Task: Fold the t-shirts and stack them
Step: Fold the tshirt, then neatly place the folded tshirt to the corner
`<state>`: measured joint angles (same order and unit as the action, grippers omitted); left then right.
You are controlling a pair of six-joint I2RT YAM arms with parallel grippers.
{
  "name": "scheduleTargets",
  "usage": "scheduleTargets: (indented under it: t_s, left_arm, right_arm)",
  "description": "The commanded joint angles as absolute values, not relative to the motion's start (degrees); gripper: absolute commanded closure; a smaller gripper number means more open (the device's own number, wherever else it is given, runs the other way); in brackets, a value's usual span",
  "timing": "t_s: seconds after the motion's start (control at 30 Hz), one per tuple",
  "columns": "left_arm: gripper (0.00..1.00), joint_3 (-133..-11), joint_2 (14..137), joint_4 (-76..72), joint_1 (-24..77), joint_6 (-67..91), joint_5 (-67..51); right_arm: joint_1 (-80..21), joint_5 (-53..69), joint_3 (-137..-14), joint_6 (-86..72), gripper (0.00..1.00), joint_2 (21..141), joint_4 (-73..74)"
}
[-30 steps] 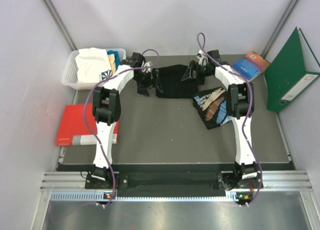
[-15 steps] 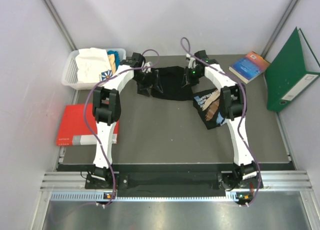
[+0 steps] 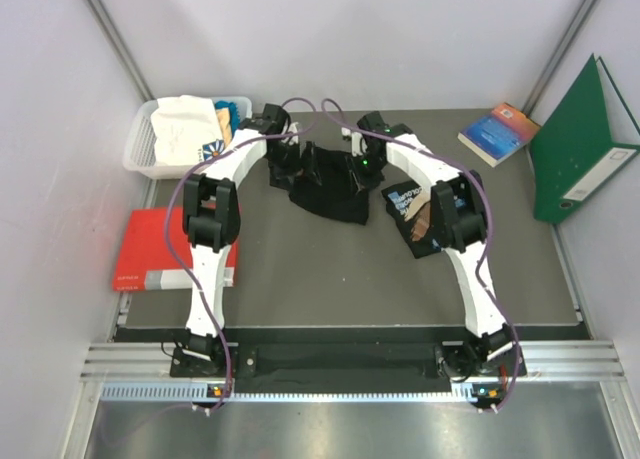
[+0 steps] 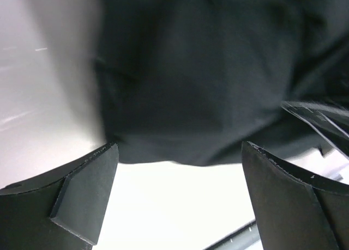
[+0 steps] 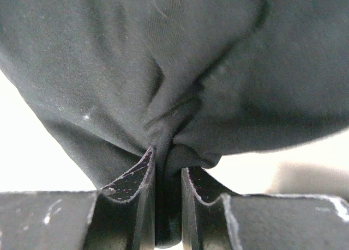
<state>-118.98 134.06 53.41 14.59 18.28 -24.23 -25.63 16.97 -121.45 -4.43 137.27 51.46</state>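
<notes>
The grey table [image 3: 320,269] fills the booth floor, and a green binder [image 3: 575,149] stands propped open against the right wall. At the far middle of the table lies the black t-shirt [image 3: 330,199], bunched and rumpled, with both arms reaching in over it. A red book [image 3: 150,249] lies flat at the left edge. Behind it, in the far left corner, a white basket [image 3: 140,149] holds folded white shirts [image 3: 185,124] and a teal shirt [image 3: 233,109]. Another black t-shirt with blue and tan print lies just right of the black shirt, partly under the right arm, and a blue book [image 3: 498,131] sits at the far right.

The right gripper [image 5: 166,157] has its jaws pinched tight on a fold of the black cloth. The left gripper [image 4: 177,152] hangs at the shirt's left edge with its jaws wide apart. From here I cannot tell whether it touches the cloth.
</notes>
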Motion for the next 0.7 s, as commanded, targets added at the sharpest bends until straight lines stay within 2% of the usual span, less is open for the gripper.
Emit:
scheduleTargets:
  t_s: [0.0, 0.17, 0.37, 0.67]
  left_arm:
    - [0.01, -117.78, 123.76, 47.83, 14.15, 20.47, -14.61]
    - [0.01, -110.4, 113.13, 36.77, 14.06, 22.67, -0.56]
    - [0.01, -113.56, 115.4, 38.67, 12.92, 23.12, -1.75]
    - [0.01, -112.85, 117.25, 38.23, 12.92, 22.94, -5.27]
  right_arm:
    - [-23.03, 11.52, -116.46, -1.14, 0.96, 126.22, 57.83]
    - [-22.41, 9.23, -115.49, -0.44, 0.96, 120.16, 58.1]
    - [-22.24, 6.6, -116.11, -0.53, 0.95, 116.81, 60.02]
    - [-17.76, 0.18, -107.41, -1.75, 0.94, 107.5, 65.04]
